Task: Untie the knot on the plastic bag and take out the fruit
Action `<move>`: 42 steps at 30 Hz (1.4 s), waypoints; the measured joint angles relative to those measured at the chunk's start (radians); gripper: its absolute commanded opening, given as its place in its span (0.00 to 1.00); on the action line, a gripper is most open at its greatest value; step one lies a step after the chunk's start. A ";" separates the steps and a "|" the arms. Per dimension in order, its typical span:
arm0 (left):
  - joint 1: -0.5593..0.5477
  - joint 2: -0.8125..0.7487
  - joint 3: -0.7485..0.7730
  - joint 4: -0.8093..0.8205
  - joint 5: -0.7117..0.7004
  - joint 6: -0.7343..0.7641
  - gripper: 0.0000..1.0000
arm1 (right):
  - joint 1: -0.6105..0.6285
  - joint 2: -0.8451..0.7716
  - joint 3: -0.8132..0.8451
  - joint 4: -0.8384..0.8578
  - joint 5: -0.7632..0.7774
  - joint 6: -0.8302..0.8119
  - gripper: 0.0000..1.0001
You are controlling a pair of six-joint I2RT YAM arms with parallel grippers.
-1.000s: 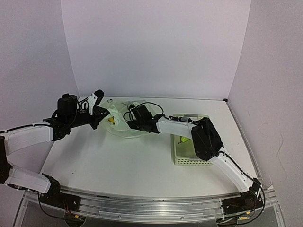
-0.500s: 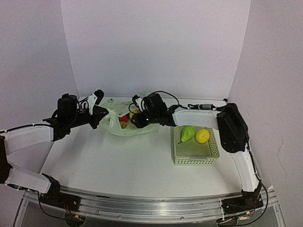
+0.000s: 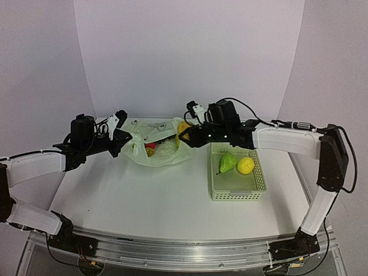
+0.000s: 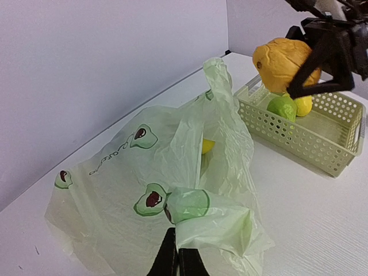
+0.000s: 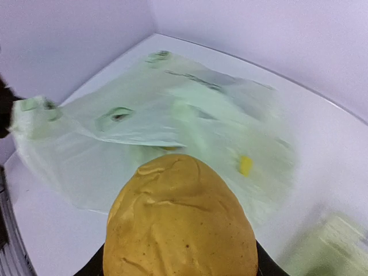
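Note:
The plastic bag [image 3: 164,152] lies slack and open at the back of the table, and no knot shows. My left gripper [image 3: 122,142] is shut on a bunched edge of the plastic bag [image 4: 210,221], holding it up. A red fruit [image 3: 150,146] and a yellow fruit [image 4: 208,145] show inside the bag. My right gripper [image 3: 185,133] hangs above the bag's right end, shut on a brownish-yellow round fruit [image 5: 181,224]. That fruit [image 4: 286,57] is clear of the plastic and left of the basket.
A pale green lattice basket [image 3: 238,193] stands right of the bag, holding a green pear [image 3: 227,162] and a yellow round fruit [image 3: 246,165]. White walls close the back and both sides. The right arm spans above the basket's far edge.
My right gripper has come up out of the bag and moved right with the brownish-yellow fruit in it, uncovering the basket. The left arm has not moved.

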 measured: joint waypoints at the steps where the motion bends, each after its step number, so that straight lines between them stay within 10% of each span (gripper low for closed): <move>1: 0.000 -0.001 0.000 0.000 0.001 0.003 0.00 | -0.023 -0.017 -0.015 -0.026 0.038 0.018 0.25; 7: 0.000 -0.006 0.000 0.000 0.001 0.008 0.00 | -0.177 -0.051 -0.044 -0.192 0.280 0.152 0.35; 15: 0.000 -0.007 0.000 0.000 0.013 0.011 0.00 | -0.178 -0.045 -0.049 -0.368 0.365 0.254 0.89; 26: 0.000 -0.045 0.000 -0.003 0.020 0.042 0.00 | -0.170 -0.025 0.083 -0.457 0.394 0.241 0.75; 42: 0.001 -0.116 0.000 -0.015 0.077 0.060 0.00 | 0.113 0.377 0.404 -0.083 -0.151 0.004 0.47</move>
